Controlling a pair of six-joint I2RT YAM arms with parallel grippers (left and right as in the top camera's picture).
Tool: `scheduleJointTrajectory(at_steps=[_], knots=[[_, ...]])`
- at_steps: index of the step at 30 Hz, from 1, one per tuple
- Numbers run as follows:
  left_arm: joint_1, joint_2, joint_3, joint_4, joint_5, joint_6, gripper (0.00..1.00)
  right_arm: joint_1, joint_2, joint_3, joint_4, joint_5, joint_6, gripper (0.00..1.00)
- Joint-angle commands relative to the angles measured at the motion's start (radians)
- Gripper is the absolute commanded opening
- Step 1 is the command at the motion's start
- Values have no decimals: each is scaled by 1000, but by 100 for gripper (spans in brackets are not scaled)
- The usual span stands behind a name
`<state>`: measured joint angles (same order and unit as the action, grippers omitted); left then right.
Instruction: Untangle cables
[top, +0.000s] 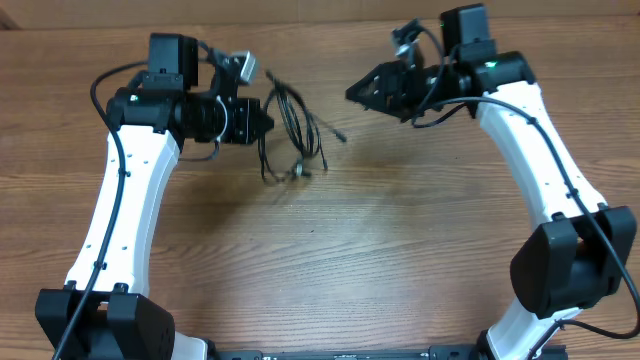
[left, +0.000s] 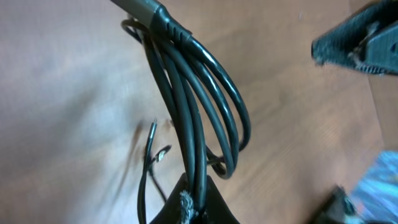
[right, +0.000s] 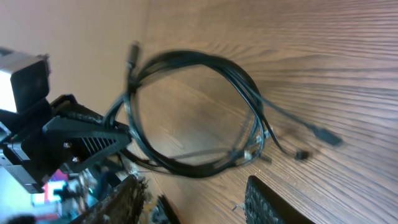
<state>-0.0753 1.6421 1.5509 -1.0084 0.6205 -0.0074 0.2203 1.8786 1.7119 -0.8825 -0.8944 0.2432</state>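
L gripper pinched shut on coil of thin black cables, loose plug ends trailing twd R gripper, jaws spread wide, holding nothing, near coil, brown wood-grain table beneath.

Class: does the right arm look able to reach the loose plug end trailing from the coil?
Probably yes: the right gripper is open, with only bare table between it and the loose plug end; the left gripper grips the cables on their far side.

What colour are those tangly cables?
Black. The cables show best in the left wrist view, up close.
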Motion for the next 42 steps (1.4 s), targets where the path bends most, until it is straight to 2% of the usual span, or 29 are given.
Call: scheduleJointTrajectory(at_steps=[1, 6, 12, 23, 25, 31, 35, 37, 38, 42], knots=[[2, -13, 7, -85, 35, -16, 4, 56, -5, 11, 2, 18, -115, 51], [2, -13, 7, -141, 127, -16, 4, 113, -4, 11, 2, 19, -128, 51], [3, -13, 7, -140, 166, -113, 4, 193, -4, 10, 2, 125, 14, 50], [3, -13, 7, -140, 227, -113, 4, 286, -2, 10, 48, 290, 132, 50], [3, -13, 7, -140, 240, -113, 4, 298, -2, 10, 51, 352, 162, 42], [3, -13, 7, -140, 291, -100, 4, 315, 60, 10, 78, 381, 176, 32], [3, -13, 7, -139, 282, -92, 4, 306, 70, 10, 86, 381, 175, 16], [3, -13, 7, -140, 245, -93, 4, 290, 62, 12, 89, 378, 175, 6], [4, -13, 7, -140, 222, -93, 4, 278, 56, 12, 84, 377, 175, 4], [23, -13, 7, -141, 45, -94, 4, 158, -29, 12, 8, 382, 143, 4]])
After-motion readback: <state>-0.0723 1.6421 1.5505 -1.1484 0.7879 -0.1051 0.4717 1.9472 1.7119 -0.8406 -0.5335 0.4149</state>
